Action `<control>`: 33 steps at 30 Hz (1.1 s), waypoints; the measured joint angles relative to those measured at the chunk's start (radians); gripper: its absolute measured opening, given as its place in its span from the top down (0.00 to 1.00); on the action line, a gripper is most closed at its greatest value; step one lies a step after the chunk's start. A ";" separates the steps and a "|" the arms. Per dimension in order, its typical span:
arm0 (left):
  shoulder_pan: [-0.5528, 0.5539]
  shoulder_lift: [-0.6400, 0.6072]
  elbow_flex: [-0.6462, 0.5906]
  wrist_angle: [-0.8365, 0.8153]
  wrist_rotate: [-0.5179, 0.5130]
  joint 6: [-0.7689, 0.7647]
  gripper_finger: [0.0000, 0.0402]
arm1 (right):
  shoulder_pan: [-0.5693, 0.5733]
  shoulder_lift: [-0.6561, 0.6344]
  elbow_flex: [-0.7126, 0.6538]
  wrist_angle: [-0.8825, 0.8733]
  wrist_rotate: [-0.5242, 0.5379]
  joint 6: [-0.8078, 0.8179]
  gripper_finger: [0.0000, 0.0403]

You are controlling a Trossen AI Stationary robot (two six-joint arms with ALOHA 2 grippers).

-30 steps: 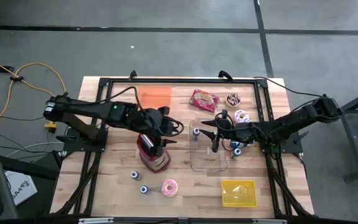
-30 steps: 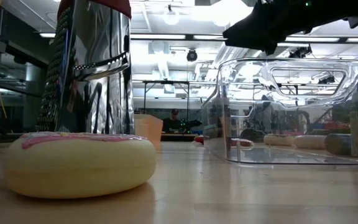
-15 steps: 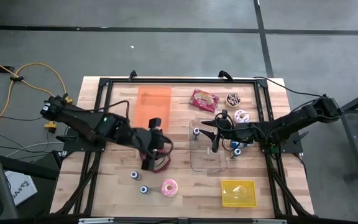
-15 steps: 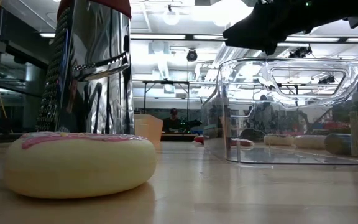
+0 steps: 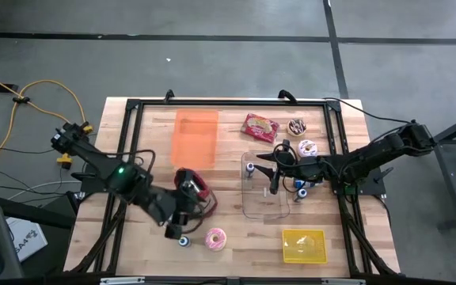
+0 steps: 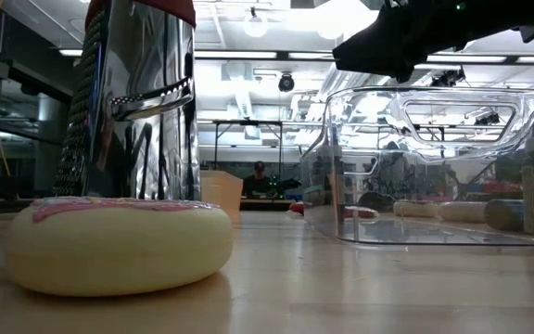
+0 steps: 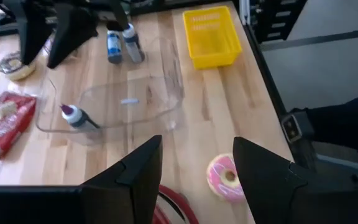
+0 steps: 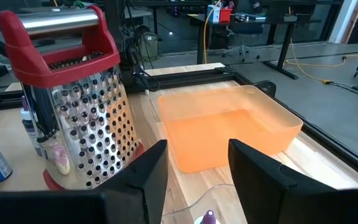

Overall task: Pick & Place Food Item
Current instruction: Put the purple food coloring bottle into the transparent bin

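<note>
High view: the pink-frosted donut point(image 5: 215, 238) lies flat on the wooden surface point(image 5: 236, 241) near the front edge, with one small bottle point(image 5: 184, 241) just beside it. The left gripper point(image 5: 179, 224) hangs near the donut without touching it, jaws spread and empty. The red-handled grater point(image 5: 194, 190) stands just behind this gripper. A yellow basket point(image 5: 304, 245) sits further along the front edge. The clear bin point(image 5: 264, 185) occupies the centre, with the right gripper point(image 5: 274, 176) above it, jaws spread and empty. An orange tray point(image 5: 195, 138) and a snack packet point(image 5: 260, 127) lie at the back.
</note>
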 joint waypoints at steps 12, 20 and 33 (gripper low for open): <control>-0.152 0.002 0.000 -0.131 -0.107 -0.174 0.53 | 0.000 0.000 0.000 0.000 0.000 0.000 0.61; -0.254 0.003 -0.001 -0.155 -0.114 -0.297 0.53 | 0.000 0.000 0.000 0.000 0.000 0.000 0.61; -0.366 0.022 -0.002 -0.367 -0.231 -0.701 0.53 | 0.000 0.000 0.000 0.000 0.000 0.000 0.61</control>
